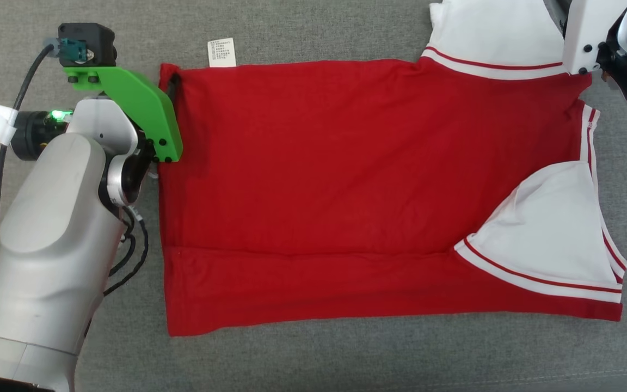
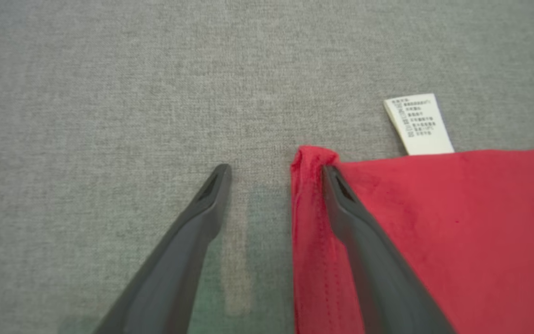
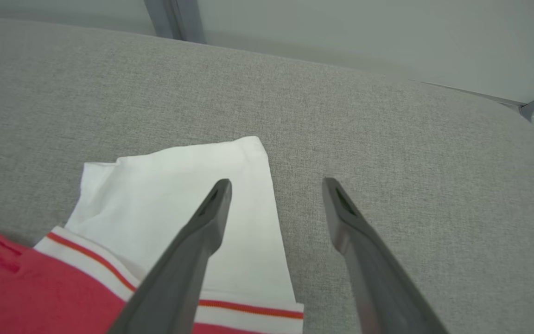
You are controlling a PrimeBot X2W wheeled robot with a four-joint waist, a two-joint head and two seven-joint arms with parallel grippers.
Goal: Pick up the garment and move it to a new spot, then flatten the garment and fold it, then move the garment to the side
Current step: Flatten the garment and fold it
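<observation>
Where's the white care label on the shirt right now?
In the head view the care label pokes out past the far edge of the red shirt, near its left corner, beside the left gripper.

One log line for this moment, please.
phase: flatten/fold, nothing gripped | red T-shirt: spread on grey cushion | left gripper: open, straddling shirt corner | right gripper: open, at white sleeve edge
</observation>
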